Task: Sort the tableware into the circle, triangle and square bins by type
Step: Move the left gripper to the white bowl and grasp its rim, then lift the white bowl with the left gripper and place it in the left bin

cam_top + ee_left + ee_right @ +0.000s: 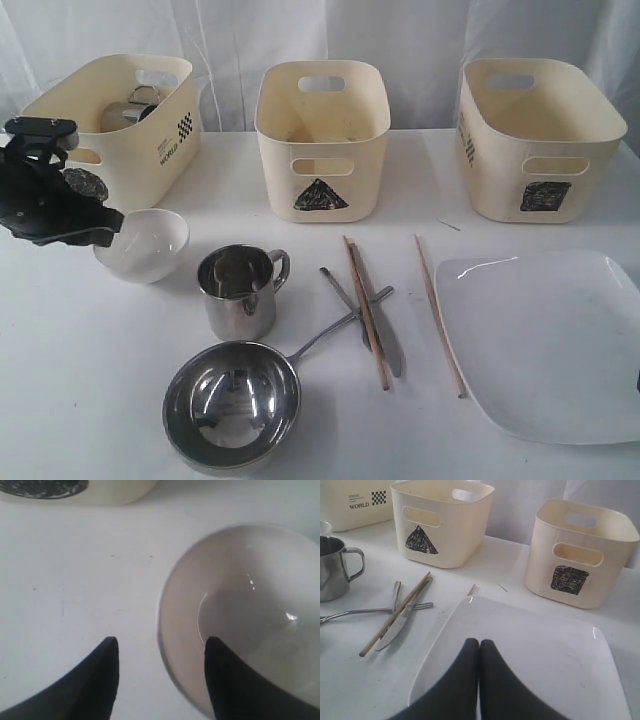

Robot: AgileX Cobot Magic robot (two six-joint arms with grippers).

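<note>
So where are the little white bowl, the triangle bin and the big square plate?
small white bowl (150,238), exterior view, on its inner hollow.
triangle bin (275,185), exterior view, on its front wall beside the scribbled mark.
large white square plate (550,340), exterior view, on its flat middle.

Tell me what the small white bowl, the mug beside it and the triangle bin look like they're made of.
Small white bowl: probably glazed ceramic, possibly melamine; glossy white with sharp highlights. Mug: polished stainless steel, judging by its mirror-like reflections. Triangle bin: matte cream plastic, by its moulded rounded corners and cut-out handles.
</note>
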